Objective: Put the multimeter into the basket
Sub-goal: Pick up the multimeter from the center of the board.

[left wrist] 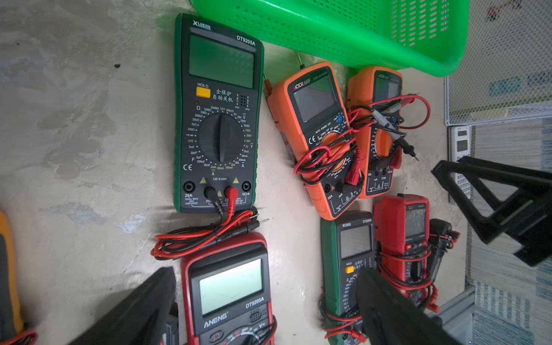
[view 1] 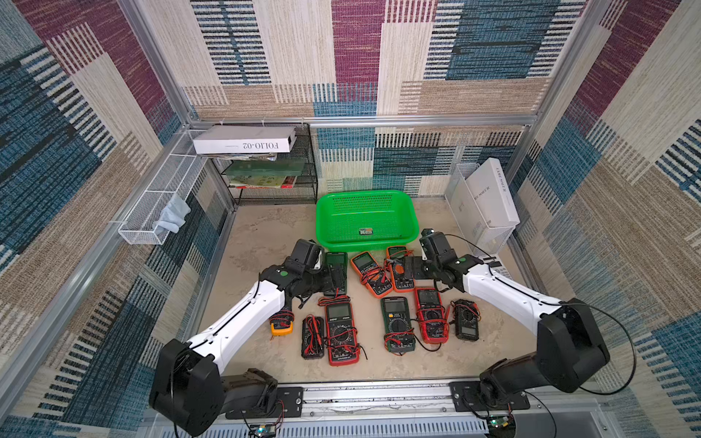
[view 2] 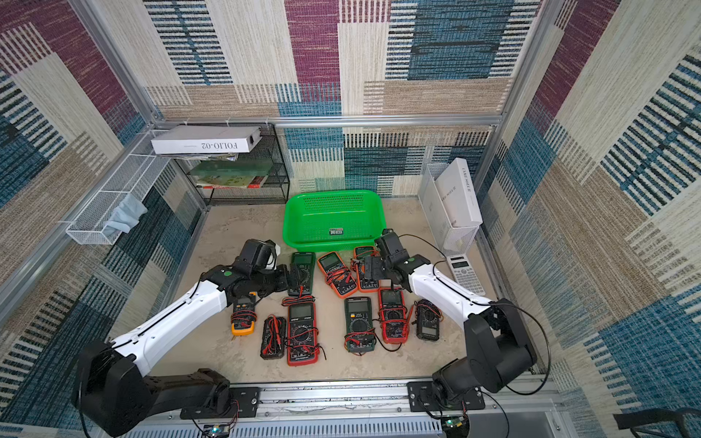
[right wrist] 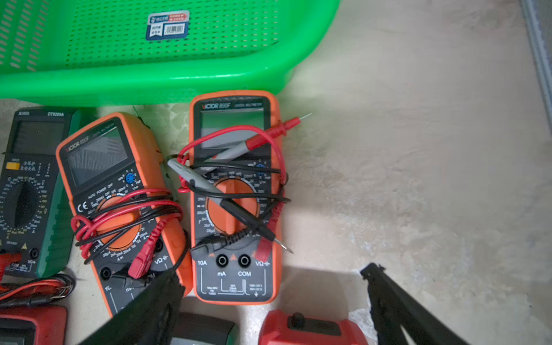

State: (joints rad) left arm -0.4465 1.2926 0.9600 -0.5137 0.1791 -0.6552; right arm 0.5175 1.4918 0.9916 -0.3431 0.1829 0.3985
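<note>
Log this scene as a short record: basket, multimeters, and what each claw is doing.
basket: green, empty, at the back of the table
multimeters: nine, all on the table, none in the basket
left claw: open, holding nothing, near a green multimeter
right claw: open, holding nothing, near an orange multimeter

Walls of woven patchwork (plum, blue, beige and striped panels) close in three sides, edged by an aluminium frame. The surface is mottled beige under soft, even light. A black mesh rack stands in the far left corner, with a white box marked FOLIO-02 on top. A white wire tray on the left wall holds what may be a pale cloth. A white mesh holder stands at right.
</note>
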